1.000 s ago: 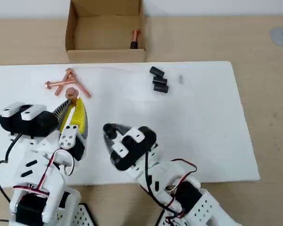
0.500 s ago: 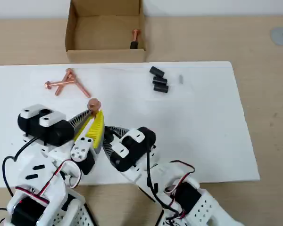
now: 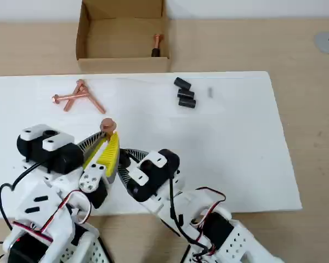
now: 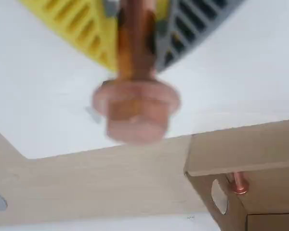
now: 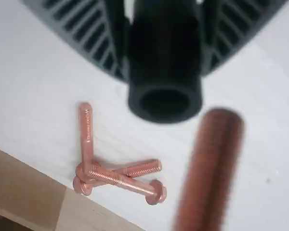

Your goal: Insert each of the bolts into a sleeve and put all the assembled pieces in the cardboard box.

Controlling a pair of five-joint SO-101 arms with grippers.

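The left tool (image 3: pixel 106 133) is clamped on a copper bolt (image 3: pixel 108 126) with its head pointing far. Since half a second ago it has drawn slightly nearer. The right tool (image 3: pixel 126 155), just right of it, grips a black sleeve (image 5: pixel 164 72) and has barely shifted. Three loose bolts (image 3: pixel 77 96) and three spare sleeves (image 3: pixel 185 92) lie unmoved on the worktop (image 3: pixel 310 109). One assembled piece (image 3: pixel 156 45) rests in the cardboard box (image 3: pixel 83 33).
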